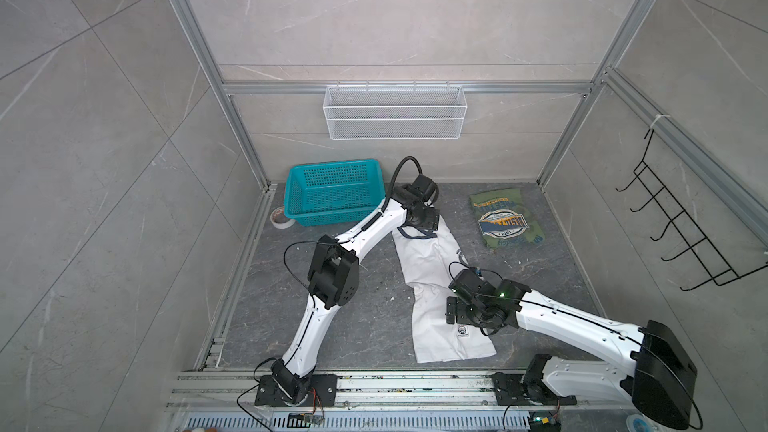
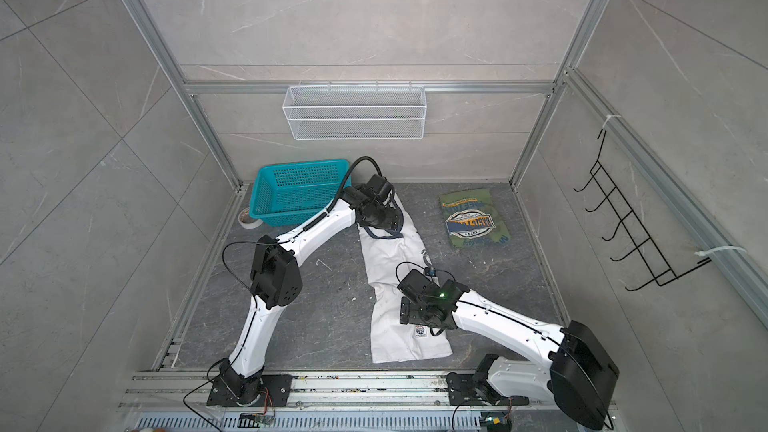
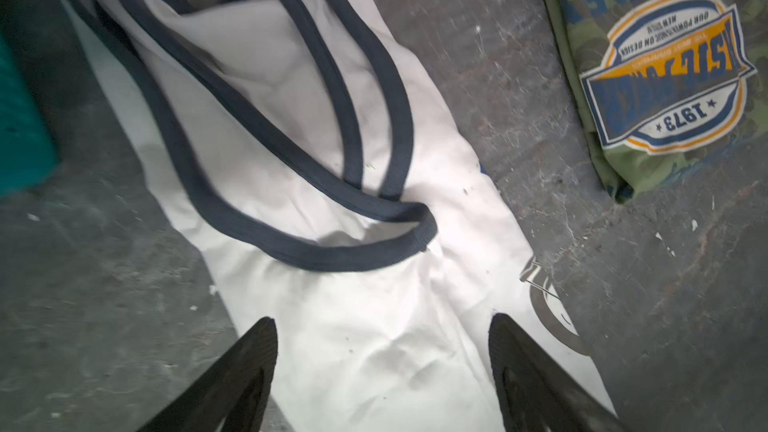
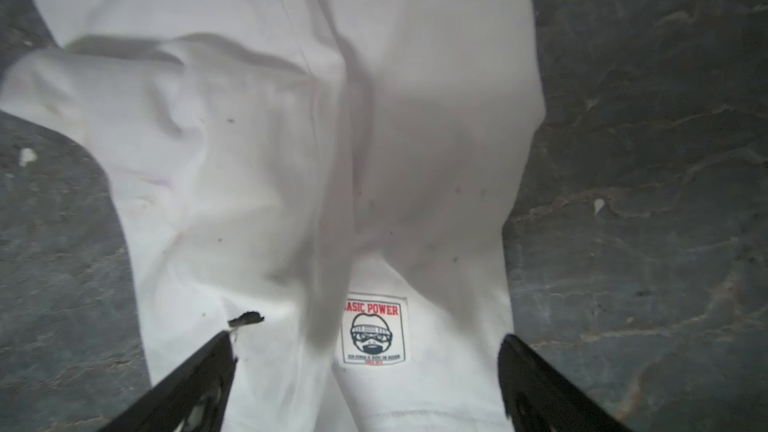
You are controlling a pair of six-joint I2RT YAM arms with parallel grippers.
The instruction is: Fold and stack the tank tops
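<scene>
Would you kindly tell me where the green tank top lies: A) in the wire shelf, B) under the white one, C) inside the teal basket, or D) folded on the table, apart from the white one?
D: the green tank top lies folded, graphic up, on the table, with bare surface between it and the white tank top.
</scene>
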